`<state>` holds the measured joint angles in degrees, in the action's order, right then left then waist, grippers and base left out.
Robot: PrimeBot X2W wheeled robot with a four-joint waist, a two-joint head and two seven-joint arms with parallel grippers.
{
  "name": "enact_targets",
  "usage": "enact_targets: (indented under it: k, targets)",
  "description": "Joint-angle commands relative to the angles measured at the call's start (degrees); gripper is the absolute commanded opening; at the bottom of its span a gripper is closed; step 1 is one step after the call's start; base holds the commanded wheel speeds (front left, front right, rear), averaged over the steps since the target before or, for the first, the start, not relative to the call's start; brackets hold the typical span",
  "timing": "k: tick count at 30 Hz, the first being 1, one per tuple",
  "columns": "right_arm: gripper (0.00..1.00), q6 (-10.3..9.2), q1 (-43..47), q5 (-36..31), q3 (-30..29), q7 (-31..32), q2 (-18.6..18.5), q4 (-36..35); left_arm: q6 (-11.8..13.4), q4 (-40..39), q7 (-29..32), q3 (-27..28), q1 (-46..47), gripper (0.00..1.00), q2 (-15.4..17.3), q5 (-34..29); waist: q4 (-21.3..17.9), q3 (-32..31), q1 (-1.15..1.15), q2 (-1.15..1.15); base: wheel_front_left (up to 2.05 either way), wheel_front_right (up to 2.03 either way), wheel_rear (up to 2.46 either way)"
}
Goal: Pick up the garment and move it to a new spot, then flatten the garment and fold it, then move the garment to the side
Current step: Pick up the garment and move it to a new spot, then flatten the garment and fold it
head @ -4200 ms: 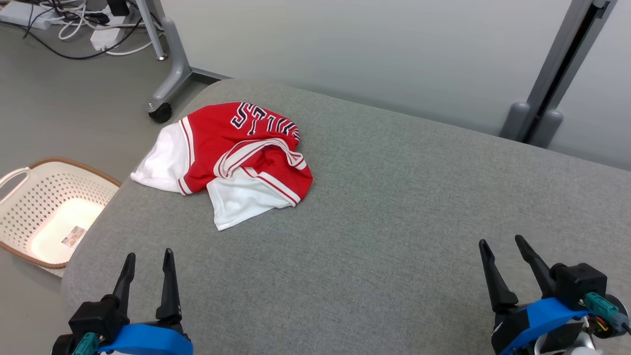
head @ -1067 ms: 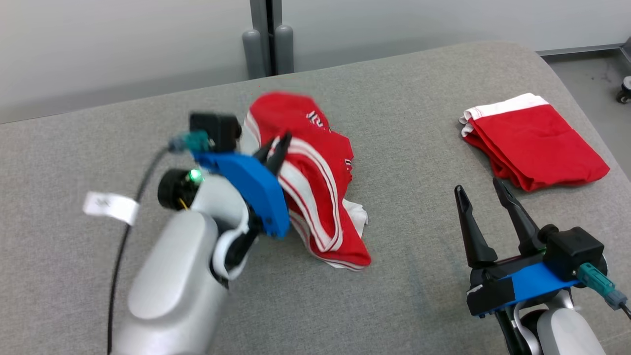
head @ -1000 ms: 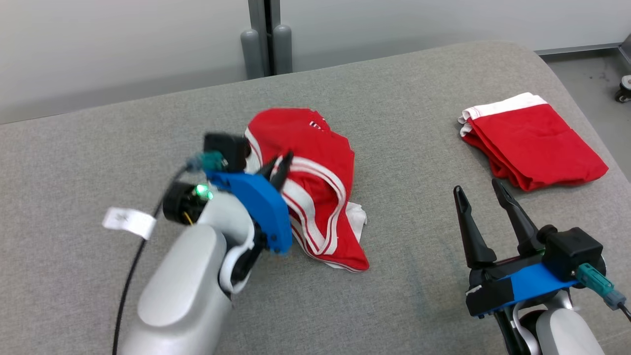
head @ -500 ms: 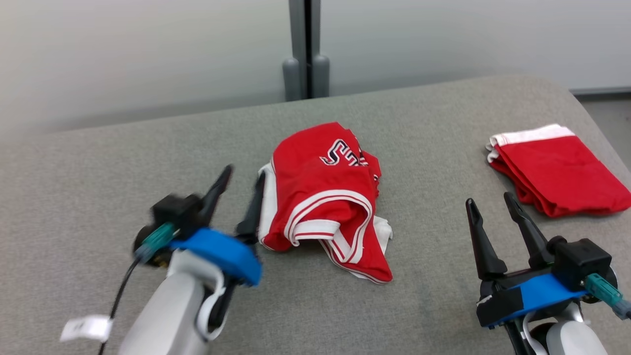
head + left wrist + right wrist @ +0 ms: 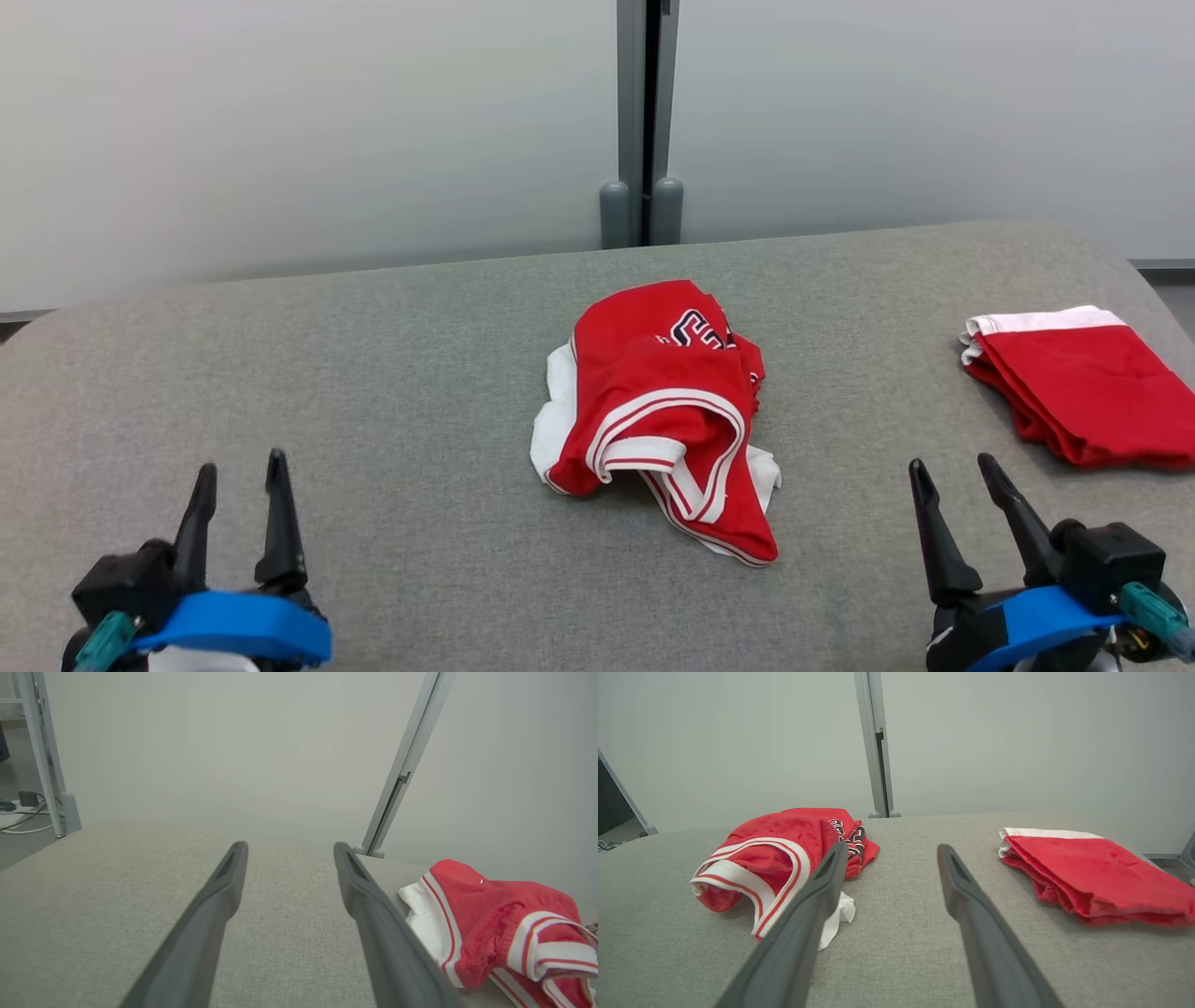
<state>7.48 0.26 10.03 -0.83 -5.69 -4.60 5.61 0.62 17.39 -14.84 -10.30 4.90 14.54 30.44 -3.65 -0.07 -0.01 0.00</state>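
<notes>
The crumpled red and white sports shirt [image 5: 658, 411] lies in a heap in the middle of the grey padded table [image 5: 373, 373]. It is ahead of both grippers and between them, and it touches neither. The left gripper [image 5: 242, 462] and the right gripper [image 5: 950, 461] both stand wide open and hold nothing. The heap runs from far to near and leans toward the right gripper, which looks nearer. It is too bunched up to tell which end is the neck. A folded red cloth [image 5: 1083, 383] sits far right.
</notes>
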Motion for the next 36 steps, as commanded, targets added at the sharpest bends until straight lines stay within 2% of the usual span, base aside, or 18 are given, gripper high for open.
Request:
enact_targets:
  k: [1, 7, 17, 25, 31, 36]
  targets:
    - [1.0, 0.03, 1.2, 0.4, -0.1, 0.0, 0.2, 0.6, 1.0, -1.4, -0.3, 1.1, -2.3, 1.0, 0.6, -0.3, 0.4, -0.3, 0.01, 0.0, 0.0, 0.0, 0.0]
    - [1.0, 0.03, 1.4, 0.9, 0.4, 0.4, 0.1, 2.3, 1.9, -3.3, -0.3, 1.9, -5.7, 1.0, 1.7, -1.1, 1.1, -0.4, 0.01, 0.0, 0.0, 0.0, 0.0]
    - [1.0, 0.03, 0.6, 0.9, 1.6, 0.1, 0.3, 3.3, 3.0, -5.1, 1.5, 1.3, -5.4, 1.0, 2.3, -1.3, 1.5, 0.4, 0.01, 0.0, 0.0, 0.0, 0.0]
    - [1.0, 0.03, -0.8, 0.4, 3.2, 0.4, 0.0, 3.1, 2.6, -4.8, 1.5, 1.3, -4.5, 1.0, 2.6, -0.9, 1.4, 1.5, 0.01, 0.0, 0.0, 0.0, 0.0]
    - [1.0, 0.03, -2.9, 0.1, 9.1, 2.5, -0.9, 3.7, 2.6, -4.6, 1.3, 0.9, -3.3, 1.0, 2.5, -1.0, 1.6, 2.9, 0.01, 0.0, 0.0, 0.0, 0.0]
    - [1.0, 0.03, -6.2, 0.3, 15.6, 4.5, -1.2, 8.1, 2.6, -4.8, 1.1, 0.5, -2.0, 1.0, 2.1, -1.3, 2.3, 4.5, 0.01, 0.0, 0.0, 0.0, 0.0]
